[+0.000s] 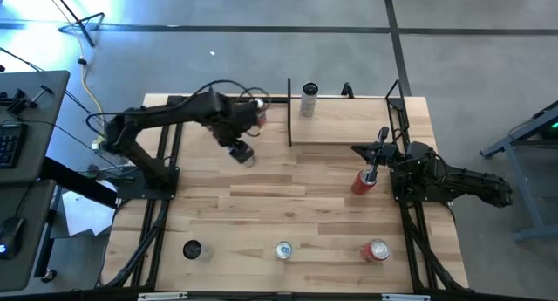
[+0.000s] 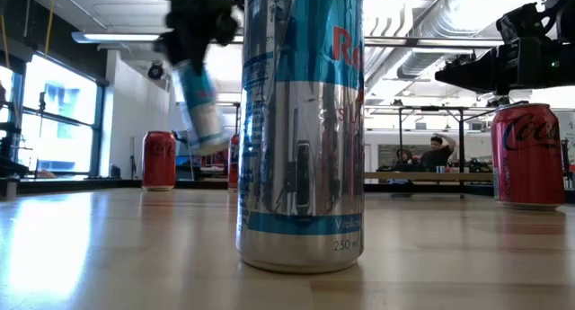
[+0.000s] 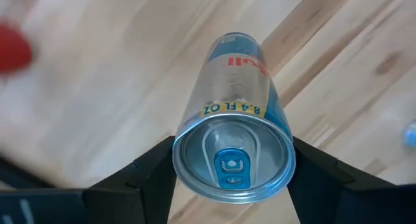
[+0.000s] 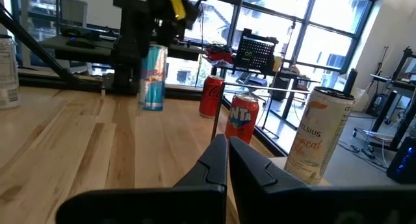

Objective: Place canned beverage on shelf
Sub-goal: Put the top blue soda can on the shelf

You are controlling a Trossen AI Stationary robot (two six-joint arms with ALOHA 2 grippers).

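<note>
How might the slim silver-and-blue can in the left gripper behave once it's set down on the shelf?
The slim can, held lifted in the left gripper, is tall and narrow, so it probably tips easily if released tilted. Its smooth metal wall looks slippery. On its side it would likely roll across the shelf.

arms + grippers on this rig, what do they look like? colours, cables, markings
Both arms are matte black, jointed, on black frames. The left arm trails black cables and has a yellow tag near its wrist. The left gripper and right gripper each have two black, wedge-shaped fingers. No markings are readable.
</note>
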